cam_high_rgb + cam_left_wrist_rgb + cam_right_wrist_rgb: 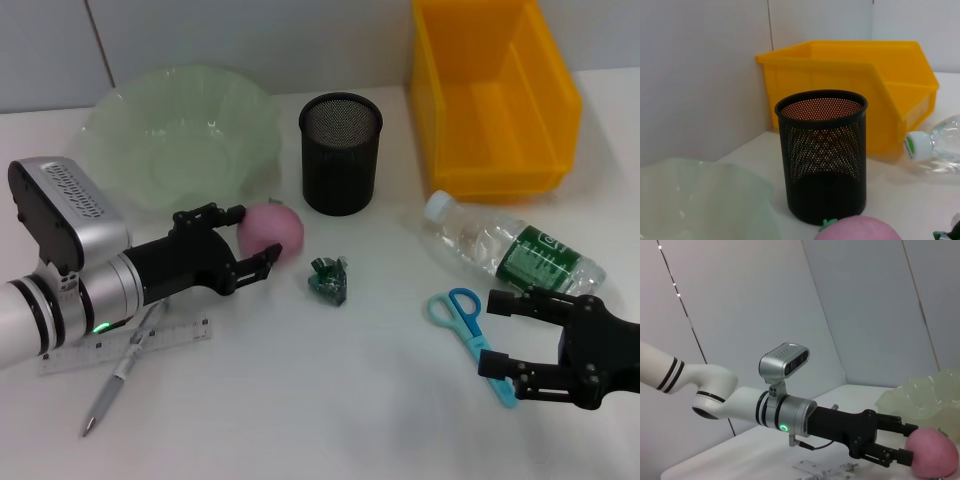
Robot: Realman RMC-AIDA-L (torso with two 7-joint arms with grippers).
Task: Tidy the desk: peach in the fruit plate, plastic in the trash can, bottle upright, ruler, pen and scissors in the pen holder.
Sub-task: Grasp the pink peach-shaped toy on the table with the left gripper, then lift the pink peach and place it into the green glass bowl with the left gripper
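Setting: lab-style test desk, staged as an office.
I am looking at a plain white tabletop backed by bare grey wall panels; a yellow parts bin, mesh pen holder, ruler and scissors are lying out as props.

The left pincer stands open against the peach, hemmed by the plate behind and the holder just beside. The surface lies bare between both arms, save the plastic scrap near the peach. The open right pincer sits over the scissors, with the bottle and bin beyond.
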